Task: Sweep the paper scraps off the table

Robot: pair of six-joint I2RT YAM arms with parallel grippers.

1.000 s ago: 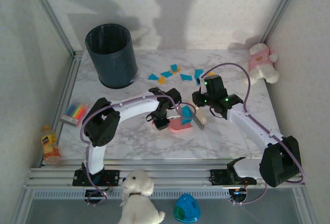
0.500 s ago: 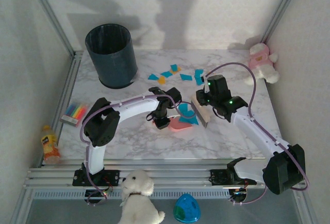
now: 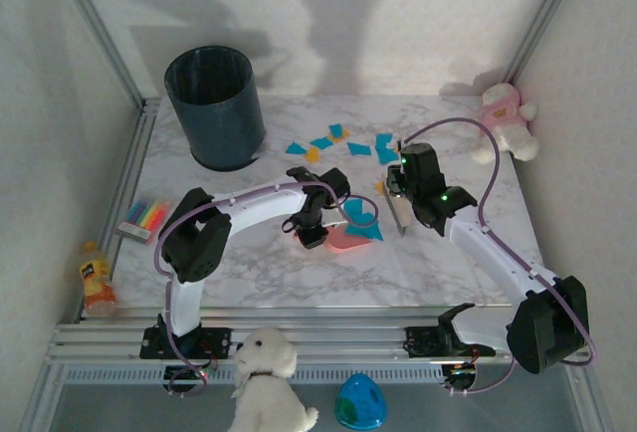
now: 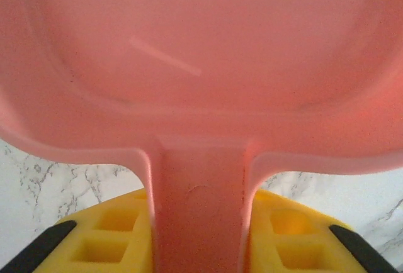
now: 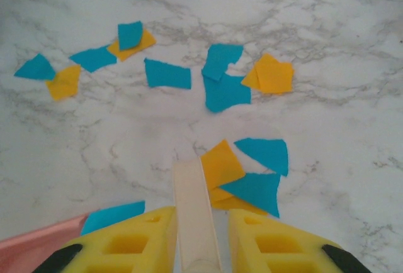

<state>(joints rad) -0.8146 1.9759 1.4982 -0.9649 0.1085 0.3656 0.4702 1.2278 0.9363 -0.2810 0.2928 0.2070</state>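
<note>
Table (image 3: 249, 273): white marble top with grey veining, aluminium rails along its edges.
Paper scraps (image 3: 359, 148): orange and bright blue pieces lie loose in a band near the far edge, right of the middle; a few more lie closer to the table's centre, just ahead of the brush, some overlapping.
Scraps at the pan: blue pieces lie on the dustpan's far-right part; whether they are fully inside it is unclear.
Left gripper (image 3: 314, 236): near the table's centre, its yellow fingers (image 4: 113, 235) clenched on the handle of the dustpan.
Dustpan (image 4: 201, 46): pink, low over the table's middle, its mouth turned to the right.
Right gripper (image 5: 196, 241): right of the centre, fingers clamped on the pale handle of the brush.
Brush (image 3: 400, 211): just right of the dustpan; contact with the table cannot be told.
Bin (image 3: 216, 107): dark, round, upright at the far-left corner.
Plush toy (image 3: 505, 121): pink and white, at the far-right corner.
Sticky notes (image 3: 145, 216): multicoloured pack just inside the left edge.
</note>
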